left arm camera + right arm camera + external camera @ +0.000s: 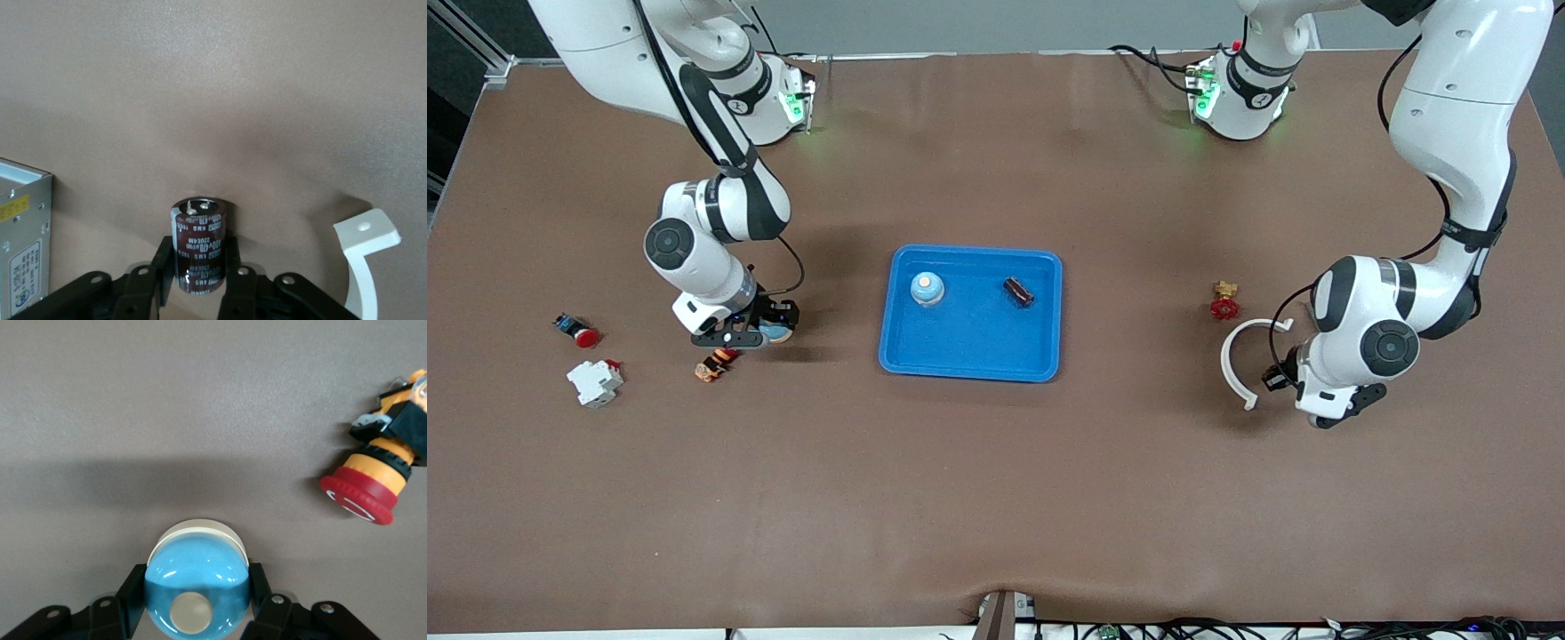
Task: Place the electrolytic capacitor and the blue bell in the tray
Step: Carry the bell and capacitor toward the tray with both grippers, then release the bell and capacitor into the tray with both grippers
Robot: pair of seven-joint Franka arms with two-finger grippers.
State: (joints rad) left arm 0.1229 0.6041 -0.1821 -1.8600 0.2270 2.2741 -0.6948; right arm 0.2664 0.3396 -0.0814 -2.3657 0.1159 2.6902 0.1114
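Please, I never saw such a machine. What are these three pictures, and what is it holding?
Two white robot arms stand at a brown table. The large picture looks down from across the table. Each of the other two comes from a camera on one arm's wrist. The left hand is shut on a dark capacitor, and the right hand is shut on a blue bell. The blue tray between the arms holds another bell and another capacitor.
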